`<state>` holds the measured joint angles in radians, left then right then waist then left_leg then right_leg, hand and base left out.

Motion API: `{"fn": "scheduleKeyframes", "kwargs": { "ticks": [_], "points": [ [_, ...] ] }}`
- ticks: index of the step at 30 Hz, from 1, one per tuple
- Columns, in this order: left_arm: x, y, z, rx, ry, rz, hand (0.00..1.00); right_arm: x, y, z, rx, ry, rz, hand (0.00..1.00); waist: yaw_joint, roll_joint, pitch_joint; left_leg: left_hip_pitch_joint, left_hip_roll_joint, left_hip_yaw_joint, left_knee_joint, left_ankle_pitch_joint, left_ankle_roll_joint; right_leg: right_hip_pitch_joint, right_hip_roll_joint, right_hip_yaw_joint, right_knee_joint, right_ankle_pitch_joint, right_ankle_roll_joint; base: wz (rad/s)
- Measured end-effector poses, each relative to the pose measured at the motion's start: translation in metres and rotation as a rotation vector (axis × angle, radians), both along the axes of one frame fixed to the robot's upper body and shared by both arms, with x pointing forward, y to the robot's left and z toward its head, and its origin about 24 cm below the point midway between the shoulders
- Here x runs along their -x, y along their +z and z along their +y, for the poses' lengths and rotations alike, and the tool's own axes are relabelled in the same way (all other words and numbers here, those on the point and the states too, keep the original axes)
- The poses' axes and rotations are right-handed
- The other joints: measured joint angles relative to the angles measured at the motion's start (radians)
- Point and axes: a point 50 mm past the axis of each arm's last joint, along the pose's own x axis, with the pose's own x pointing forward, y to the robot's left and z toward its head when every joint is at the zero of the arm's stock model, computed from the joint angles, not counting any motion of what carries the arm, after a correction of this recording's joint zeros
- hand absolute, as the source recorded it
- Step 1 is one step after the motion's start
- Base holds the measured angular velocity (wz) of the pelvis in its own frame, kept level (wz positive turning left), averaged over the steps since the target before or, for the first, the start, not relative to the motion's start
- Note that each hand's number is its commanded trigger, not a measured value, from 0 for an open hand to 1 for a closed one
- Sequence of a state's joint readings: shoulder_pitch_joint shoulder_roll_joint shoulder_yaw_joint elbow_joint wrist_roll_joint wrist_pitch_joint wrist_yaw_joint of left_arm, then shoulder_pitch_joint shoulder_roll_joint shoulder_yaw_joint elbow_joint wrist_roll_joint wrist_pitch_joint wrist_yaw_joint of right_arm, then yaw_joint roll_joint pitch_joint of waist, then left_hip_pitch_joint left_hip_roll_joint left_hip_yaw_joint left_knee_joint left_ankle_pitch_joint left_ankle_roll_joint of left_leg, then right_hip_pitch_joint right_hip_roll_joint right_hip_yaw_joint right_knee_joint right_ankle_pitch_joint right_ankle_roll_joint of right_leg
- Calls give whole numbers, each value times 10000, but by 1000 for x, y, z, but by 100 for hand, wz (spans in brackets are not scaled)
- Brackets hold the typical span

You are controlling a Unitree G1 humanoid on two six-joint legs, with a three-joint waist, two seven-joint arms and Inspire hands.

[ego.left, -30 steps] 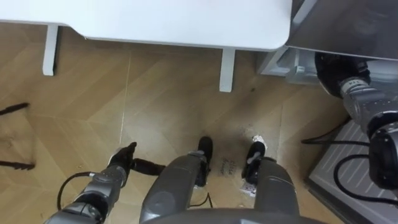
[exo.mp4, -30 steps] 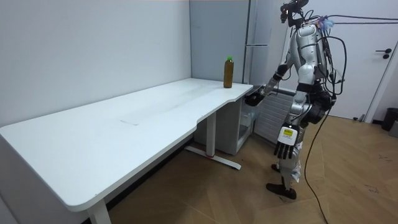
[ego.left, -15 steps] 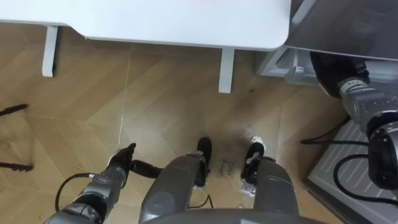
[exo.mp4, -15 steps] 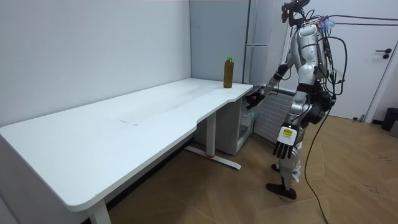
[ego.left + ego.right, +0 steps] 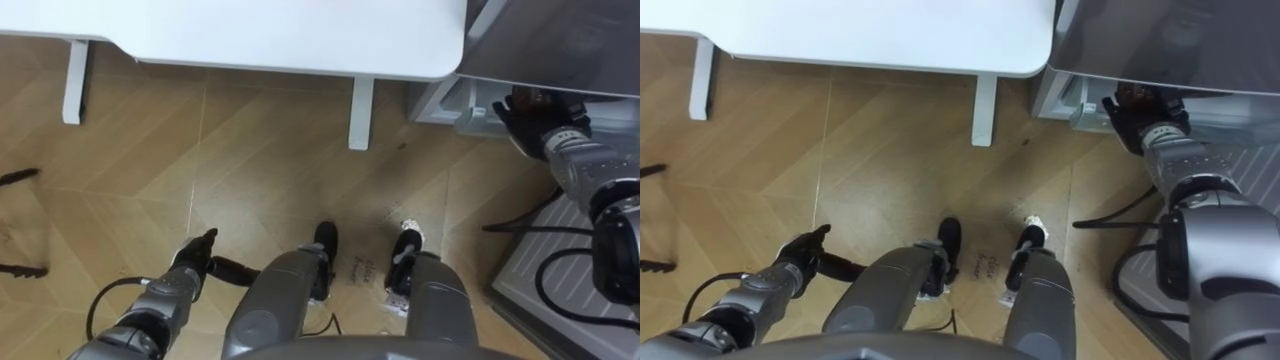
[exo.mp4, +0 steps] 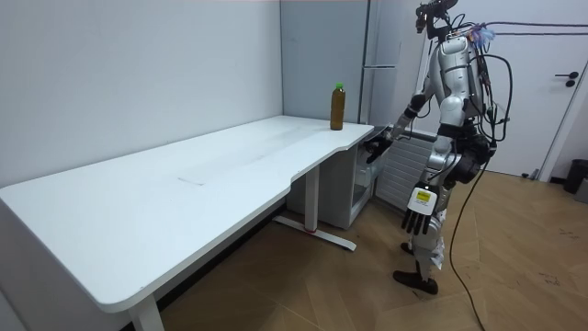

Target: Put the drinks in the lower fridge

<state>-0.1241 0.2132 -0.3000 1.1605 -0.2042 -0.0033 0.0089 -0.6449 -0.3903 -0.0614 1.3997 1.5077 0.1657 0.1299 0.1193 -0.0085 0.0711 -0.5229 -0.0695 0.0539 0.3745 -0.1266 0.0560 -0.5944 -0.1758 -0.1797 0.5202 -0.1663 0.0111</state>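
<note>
On the far corner of the white desk (image 6: 184,198), above the right hand (image 5: 532,118) and, as we judge it, ahead and to its left, stands one of the two drinks in sight. It is a brown bottle (image 6: 337,107) with a green cap, upright, its long axis vertical, and neither hand touches it. That right hand is raised in front of the robot at the edge of the grey fridge (image 6: 322,55), just beside the desk's corner and a little below the tabletop, so we take it for much the nearer hand. A grasp would call for it to lift, swing left and close round the upright body from the side. The left hand (image 5: 196,258) hangs low by the thigh, well apart from the bottle, its fingers straight and relaxed, holding nothing. The right hand's fingers are spread, dark against the shadow under the fridge's front. The eye views cut the desk off short of the bottle, and we cannot make out whether the lower compartment stands open
</note>
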Motion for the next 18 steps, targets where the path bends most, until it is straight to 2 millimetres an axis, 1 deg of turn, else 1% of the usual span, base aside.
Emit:
{"fn": "scheduleKeyframes", "kwargs": {
  "ticks": [6,15,18],
  "points": [
    [1,0,3,38,-48,45,0,2,-3,1,-118,91,172,0,-15,-120,-18,14,12,16,-16,0,0,6,22,-7,-34,4,-2,0],
    [1,0,4,78,-74,80,0,3,-4,1,8,214,277,0,-33,-119,-21,41,22,7,-2,0,0,50,26,-63,-27,10,-6,0],
    [1,0,4,63,-68,77,0,7,-7,0,58,223,440,0,-47,-112,-25,113,26,-9,0,0,0,153,13,-119,-43,10,-7,2]
  ]
}}
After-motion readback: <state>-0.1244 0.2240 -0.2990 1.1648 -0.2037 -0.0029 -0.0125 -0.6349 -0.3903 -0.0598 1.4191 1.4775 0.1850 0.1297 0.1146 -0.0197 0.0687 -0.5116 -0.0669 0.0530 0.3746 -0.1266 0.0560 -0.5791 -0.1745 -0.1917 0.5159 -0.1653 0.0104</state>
